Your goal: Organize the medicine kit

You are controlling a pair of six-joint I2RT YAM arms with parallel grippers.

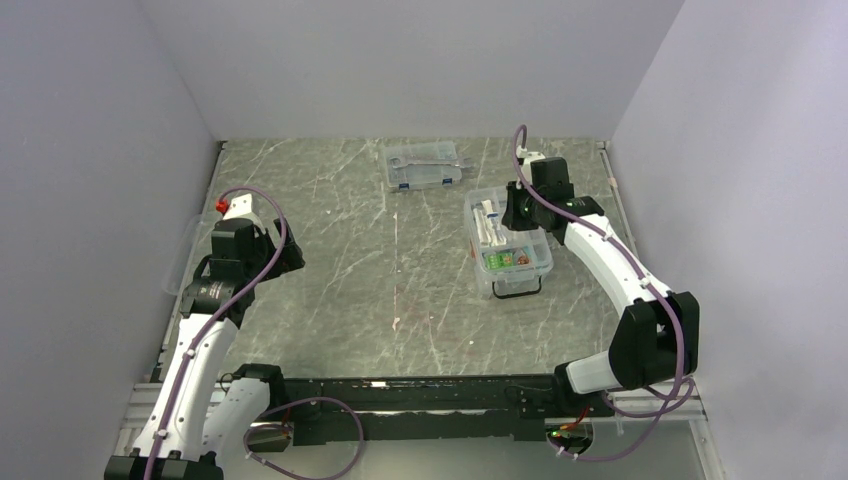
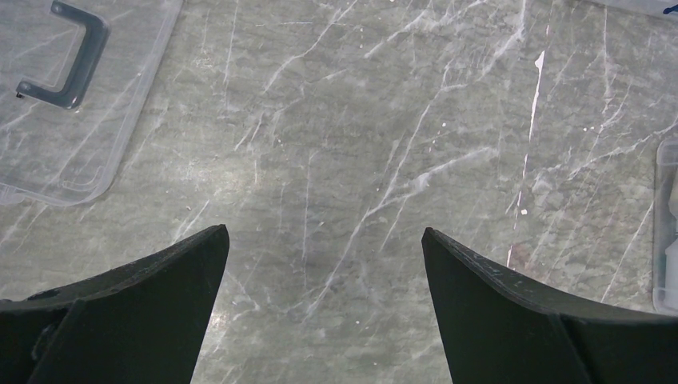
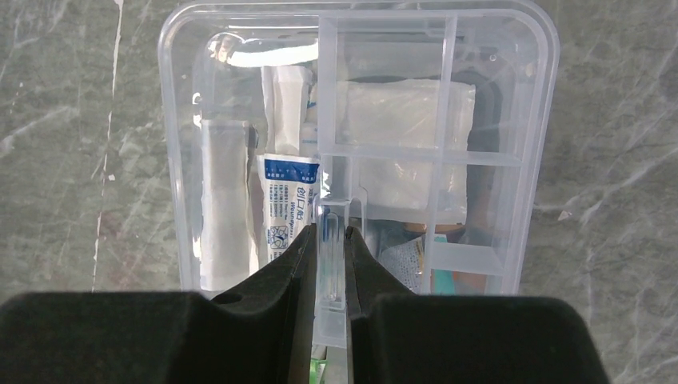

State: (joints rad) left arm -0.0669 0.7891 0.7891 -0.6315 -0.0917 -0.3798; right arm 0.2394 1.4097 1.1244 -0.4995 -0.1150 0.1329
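The medicine kit box (image 1: 473, 240) stands right of centre on the table, with no lid on it. In the right wrist view its clear wall (image 3: 180, 160) surrounds white packets (image 3: 288, 204). A clear divided tray (image 3: 448, 156) lies over its right part. My right gripper (image 3: 328, 236) is shut on the tray's upright centre tab; from above, that gripper (image 1: 515, 212) hovers over the box's far end. The clear lid (image 2: 72, 136) with its black handle (image 2: 68, 56) lies flat at the far left. My left gripper (image 2: 325, 236) hangs open above bare table, with nothing between its fingers.
A flatter clear case with blue latches (image 1: 423, 167) lies at the back centre. A black handle loop (image 1: 517, 291) sticks out at the kit box's near end. Grey walls close in the table on three sides. The kit's edge (image 2: 668, 232) shows at the right of the left wrist view.
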